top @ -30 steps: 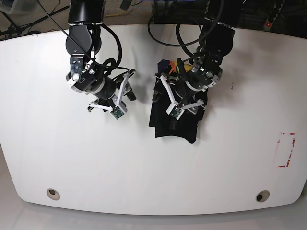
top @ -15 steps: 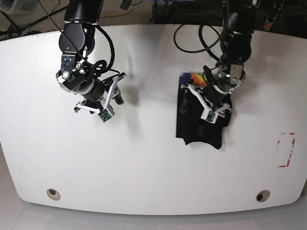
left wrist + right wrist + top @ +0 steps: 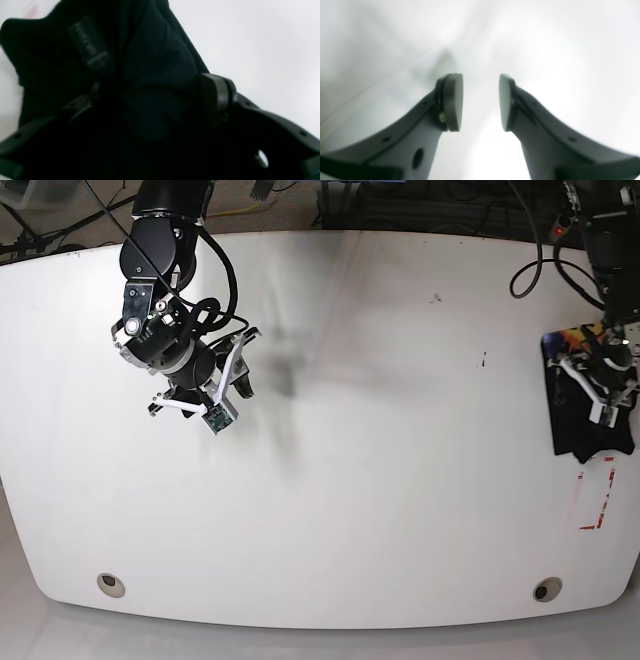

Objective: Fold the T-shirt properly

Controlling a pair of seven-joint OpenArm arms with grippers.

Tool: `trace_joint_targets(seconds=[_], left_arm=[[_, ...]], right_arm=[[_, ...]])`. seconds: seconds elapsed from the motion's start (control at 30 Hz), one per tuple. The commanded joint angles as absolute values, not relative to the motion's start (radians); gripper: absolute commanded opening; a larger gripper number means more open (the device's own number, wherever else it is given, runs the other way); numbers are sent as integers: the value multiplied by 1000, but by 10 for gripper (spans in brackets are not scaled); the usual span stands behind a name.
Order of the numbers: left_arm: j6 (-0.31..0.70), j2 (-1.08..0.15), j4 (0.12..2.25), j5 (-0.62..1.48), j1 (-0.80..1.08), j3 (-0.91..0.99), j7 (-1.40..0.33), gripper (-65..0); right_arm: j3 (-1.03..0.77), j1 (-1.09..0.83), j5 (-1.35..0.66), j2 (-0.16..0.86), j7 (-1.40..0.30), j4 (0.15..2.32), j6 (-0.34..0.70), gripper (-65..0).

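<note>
The black T-shirt lies as a folded bundle at the far right edge of the white table, with its purple-blue neck patch showing at its far end. My left gripper is on top of it. In the left wrist view the gripper is part open with the dark T-shirt cloth between its fingers, with a woven label on the cloth further out. My right gripper hangs over bare table at the left, far from the shirt. In the right wrist view it is open and holds nothing.
A red tape rectangle is marked on the table just in front of the T-shirt. Two round holes sit near the front edge. Cables and a power strip lie behind the back edge.
My left gripper has carried the folded T-shirt from the table's middle far to the right, next to the red mark. My right arm has drifted slightly left and stays open.
</note>
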State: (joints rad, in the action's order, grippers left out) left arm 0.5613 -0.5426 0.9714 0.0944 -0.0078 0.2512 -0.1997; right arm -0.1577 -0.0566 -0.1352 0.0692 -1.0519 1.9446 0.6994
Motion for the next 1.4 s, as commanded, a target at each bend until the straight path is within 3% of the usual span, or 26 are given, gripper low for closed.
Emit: trace_joint_targets(seconds=[0.0, 0.2, 0.43, 0.63, 0.87, 1.07, 1.23, 1.37], left_arm=[[602, -595, 931, 24, 18, 285, -321, -217], [693, -690, 914, 24, 21, 303, -298, -217], [698, -707, 978, 24, 22, 329, -282, -218], [698, -694, 1265, 24, 94, 338, -389, -218], [698, -544, 1567, 18, 156, 341, -423, -239], [529, -377, 1679, 18, 168, 303, -381, -271], [450, -255, 1673, 15, 189, 260, -174, -271], [329, -156, 1652, 15, 231, 220, -47, -268]], right_arm=[[-159, -48, -147, 73, -1033, 1966, 698, -433], [-157, -67, -147, 71, -1033, 1966, 698, -433], [-156, -81, -147, 70, -1033, 1994, 698, -433], [-160, -96, -145, 76, -1027, 1995, 698, -433], [-163, -94, -139, 87, -946, 1989, 698, -433], [-163, -94, -139, 154, -811, 1965, 698, -433], [-166, -101, -139, 206, -584, 1862, 567, -433], [-219, -125, -139, 242, -364, 1721, 506, -433]])
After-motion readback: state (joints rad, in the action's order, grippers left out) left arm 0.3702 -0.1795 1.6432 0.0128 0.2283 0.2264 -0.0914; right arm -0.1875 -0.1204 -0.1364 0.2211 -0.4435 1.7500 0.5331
